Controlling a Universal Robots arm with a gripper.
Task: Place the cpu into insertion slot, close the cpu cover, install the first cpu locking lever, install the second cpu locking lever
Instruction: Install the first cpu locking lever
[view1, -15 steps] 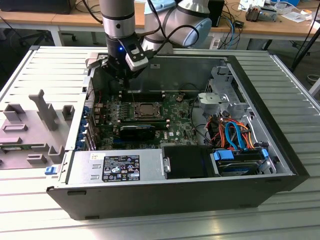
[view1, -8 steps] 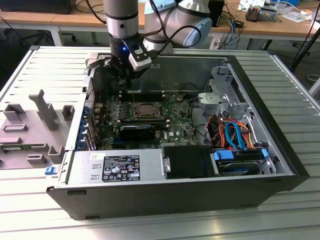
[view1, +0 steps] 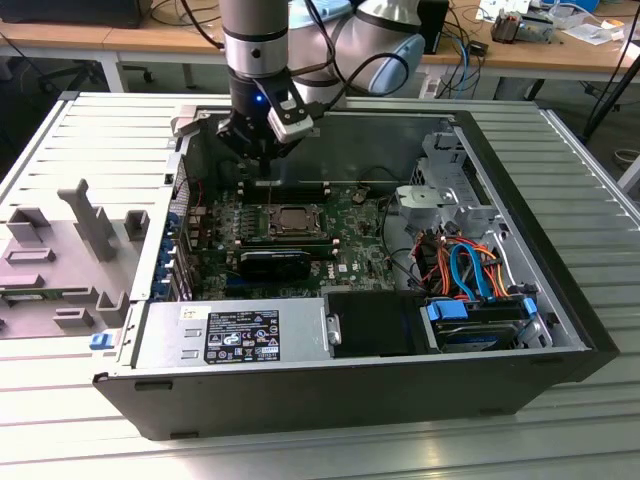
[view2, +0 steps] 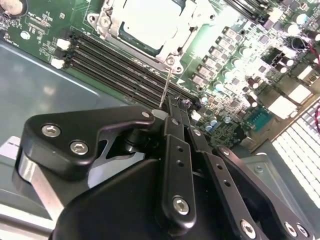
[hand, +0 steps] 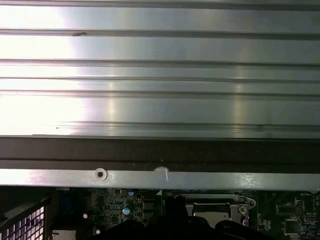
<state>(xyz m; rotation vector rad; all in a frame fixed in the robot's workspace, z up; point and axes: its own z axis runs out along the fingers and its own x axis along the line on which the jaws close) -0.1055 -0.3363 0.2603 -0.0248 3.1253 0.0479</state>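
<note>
Open computer case (view1: 560, 300) lies on a ribbed metal table (view1: 90, 130). Green motherboard (view1: 350, 235) sits flat inside.

The cpu (view1: 293, 216) rests in the insertion slot (view1: 268, 222) near the middle of the board; its silver-grey top shows through the window of the cpu cover (view1: 296, 231), which lies flat down over it. In the second wrist view the cpu (view2: 150, 22) appears pale and bright inside the cover frame (view2: 172, 50), with long black memory slots (view2: 120, 70) running just beside the socket.

Gripper (view1: 262, 158) hangs above the board's far edge, behind the socket in the exterior view and clear of it. In the second wrist view the gripper (view2: 179, 104) has its black fingers (view2: 175, 117) drawn close together with nothing between them; a thin metal lever wire (view2: 165, 87) stands between fingertips and socket corner. Contact with the wire cannot be told.

Black card (view1: 275, 262) lies in front of the socket; power supply (view1: 235, 335) sits at the near wall.
</note>
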